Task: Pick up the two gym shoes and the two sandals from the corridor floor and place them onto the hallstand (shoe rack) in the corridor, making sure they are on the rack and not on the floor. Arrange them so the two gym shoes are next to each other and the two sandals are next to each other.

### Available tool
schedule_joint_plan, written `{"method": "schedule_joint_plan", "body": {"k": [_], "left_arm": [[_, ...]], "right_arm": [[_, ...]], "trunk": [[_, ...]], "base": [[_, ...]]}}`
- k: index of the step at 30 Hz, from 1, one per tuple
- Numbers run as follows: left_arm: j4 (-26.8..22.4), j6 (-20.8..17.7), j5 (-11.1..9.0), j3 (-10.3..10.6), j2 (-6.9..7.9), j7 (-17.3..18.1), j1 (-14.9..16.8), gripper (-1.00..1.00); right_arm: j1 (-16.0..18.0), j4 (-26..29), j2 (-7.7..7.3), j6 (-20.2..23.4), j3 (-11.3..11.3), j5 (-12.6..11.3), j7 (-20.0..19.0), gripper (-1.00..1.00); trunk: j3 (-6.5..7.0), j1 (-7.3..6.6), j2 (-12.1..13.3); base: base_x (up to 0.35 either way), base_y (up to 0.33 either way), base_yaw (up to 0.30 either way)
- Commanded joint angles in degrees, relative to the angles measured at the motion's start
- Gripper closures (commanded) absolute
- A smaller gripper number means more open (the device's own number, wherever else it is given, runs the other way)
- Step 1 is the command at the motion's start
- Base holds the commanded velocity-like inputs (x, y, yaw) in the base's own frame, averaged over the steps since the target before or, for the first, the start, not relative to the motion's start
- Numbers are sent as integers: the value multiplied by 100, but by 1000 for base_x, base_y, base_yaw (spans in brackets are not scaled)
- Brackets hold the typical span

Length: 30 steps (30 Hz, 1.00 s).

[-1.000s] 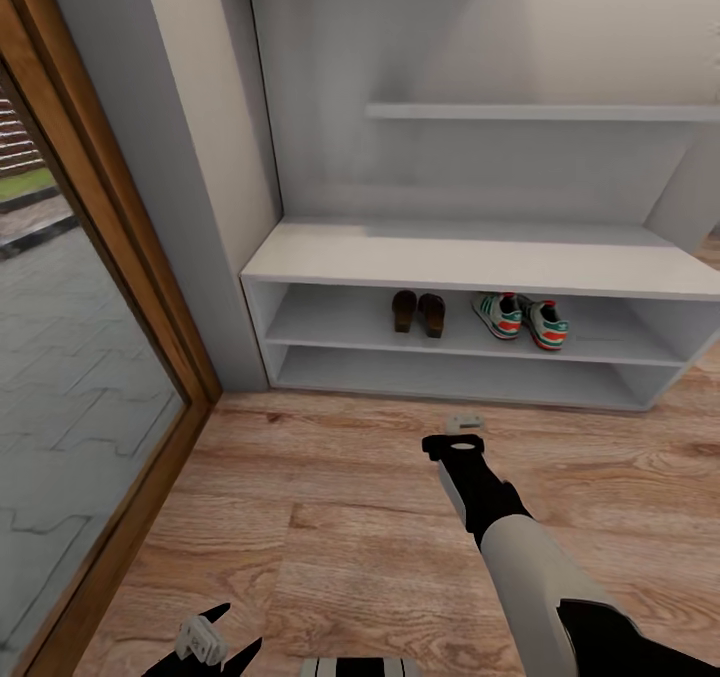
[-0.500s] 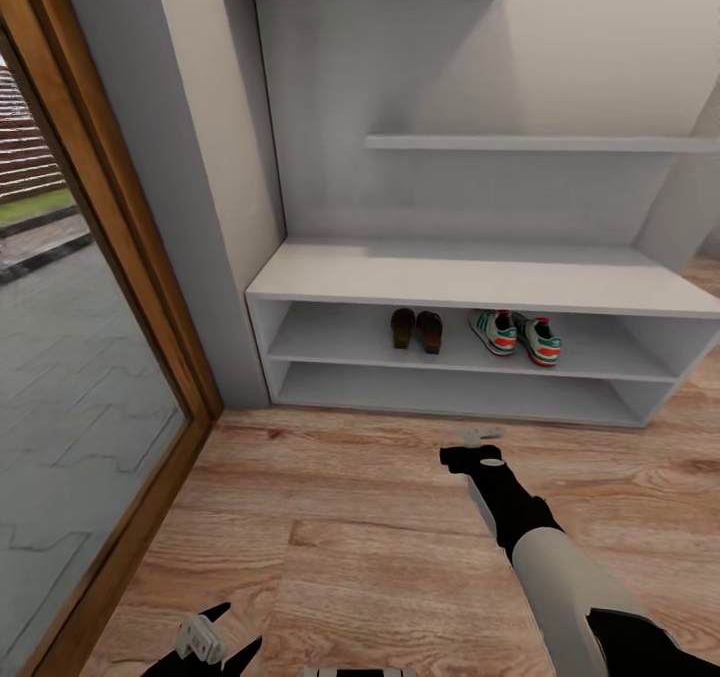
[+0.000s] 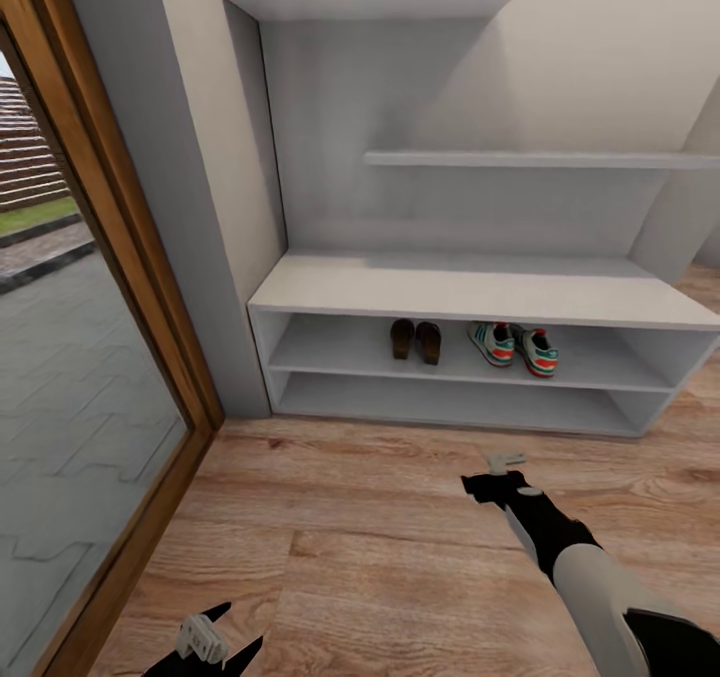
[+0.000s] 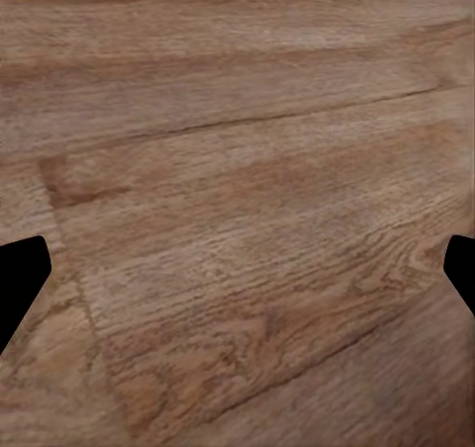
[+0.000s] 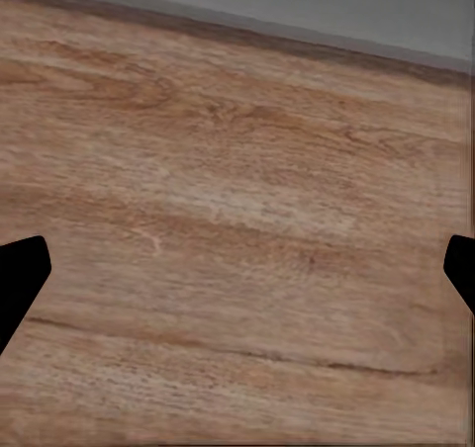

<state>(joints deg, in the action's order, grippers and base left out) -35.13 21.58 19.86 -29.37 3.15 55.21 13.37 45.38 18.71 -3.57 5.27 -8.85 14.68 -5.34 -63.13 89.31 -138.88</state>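
From the head view, the shoe rack (image 3: 480, 302) stands against the wall beside a glass door (image 3: 80, 357). On its upper open tier the two sandals (image 3: 416, 340) sit side by side, touching or nearly so, and just to their right the two gym shoes (image 3: 514, 346) lie next to each other, heels angled a little toward the room. Nothing is left on the wooden floor (image 3: 350, 537) in front of it, so the tidying looks finished to me. The right gripper (image 3: 505, 469) hangs low over the planks in front of the rack, well apart from the shoes and holding nothing. The left gripper (image 3: 208, 643) shows at the bottom edge; from here I cannot tell how its fingers stand.

In the left wrist view, bare floor boards (image 4: 237, 210) lie between two dark fingertips (image 4: 20, 284) at opposite edges, so that hand is spread wide and empty.

In the right wrist view, the fingertips (image 5: 20, 274) are again far apart over bare planks (image 5: 237, 229), with a grey strip, probably the foot of the rack (image 5: 297, 2), beyond. That hand is spread and empty too.

If any shoe needed shifting, I would guess the gym shoes are light and soft-sided, best pinched at the firmer heel or across the collar. The sandals look stiffer in the sole with thin straps that would give, so gripping across the sole or raised heel seems safer than the strap.
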Motion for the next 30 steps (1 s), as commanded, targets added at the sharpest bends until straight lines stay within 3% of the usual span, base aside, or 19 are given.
{"method": "schedule_joint_plan", "body": {"k": [1,10,14,17,23,30], "left_arm": [[-4,26,53,-38,-6,26,6,-100],[-3,22,53,-45,0,25,8,-100],[27,22,54,-50,-2,-113,8,-100],[43,22,52,-46,-4,-208,6,-100],[77,26,53,-33,0,-510,-9,-100],[89,34,63,-26,14,-590,-19,-100]], "right_arm": [[-2,-92,-44,-95,-48,58,-73,-100],[-65,-1086,-374,-1173,-47,73,-396,-100],[-259,-1590,-592,-1693,-44,74,-671,-100],[-343,-1628,-638,-1774,-45,68,-743,-100],[-668,-1693,-791,-2111,-47,61,-1293,-100],[-1094,-1693,-855,-2330,-47,54,-1430,-100]], "trunk": [[14,-24,40],[175,-221,401],[247,-309,561],[301,-375,681],[409,-507,922],[535,-661,1203]], "base": [[0,0,0],[0,0,0],[0,0,-3],[0,0,-29],[0,0,-27],[0,0,-4]]}}
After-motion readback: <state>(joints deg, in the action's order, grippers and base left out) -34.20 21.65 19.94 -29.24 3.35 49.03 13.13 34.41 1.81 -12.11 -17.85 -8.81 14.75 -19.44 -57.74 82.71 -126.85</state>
